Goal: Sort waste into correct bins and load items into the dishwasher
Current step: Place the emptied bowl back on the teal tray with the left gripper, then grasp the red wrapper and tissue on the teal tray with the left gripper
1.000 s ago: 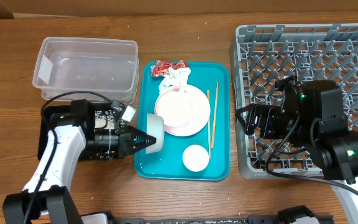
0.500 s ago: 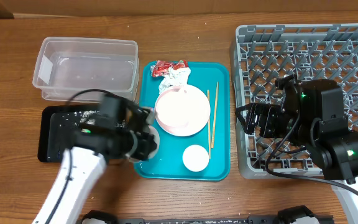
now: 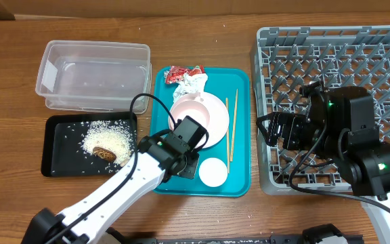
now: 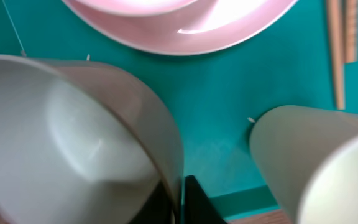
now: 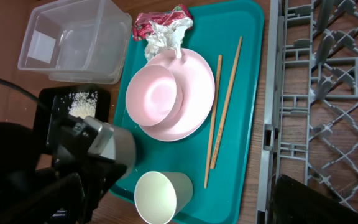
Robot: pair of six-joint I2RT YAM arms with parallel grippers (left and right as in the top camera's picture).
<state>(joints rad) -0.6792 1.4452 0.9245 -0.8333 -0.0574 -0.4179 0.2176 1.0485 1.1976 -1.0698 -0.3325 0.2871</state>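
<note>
My left gripper (image 4: pixel 180 202) is just opening on the wall of the greyish-white bowl (image 4: pixel 73 137), one finger inside and one outside, low over the teal tray (image 3: pixel 239 183). Next to it stands the white cup (image 3: pixel 213 171). The pink bowl (image 5: pixel 157 93) sits on the pink plate (image 5: pixel 197 93), with the chopsticks (image 3: pixel 230 129) to their right. The red wrapper (image 3: pixel 178 73) and the napkin (image 3: pixel 193 83) lie at the tray's far end. Rice (image 3: pixel 110 139) with a brown scrap (image 3: pixel 103 154) lies in the black tray (image 3: pixel 56 159). My right gripper (image 3: pixel 271 132) hangs open at the dish rack's (image 3: pixel 330 61) left edge.
The clear tub (image 3: pixel 93 71) stands behind the black tray and looks empty. My left arm (image 3: pixel 114 193) reaches in from the front, across the teal tray's near left corner. Bare wooden table (image 3: pixel 12 135) lies left of the bins.
My left arm has swung from over the black tray onto the teal tray, carrying the greyish-white bowl. The rice in the black tray has come into view. My right arm has not moved.
</note>
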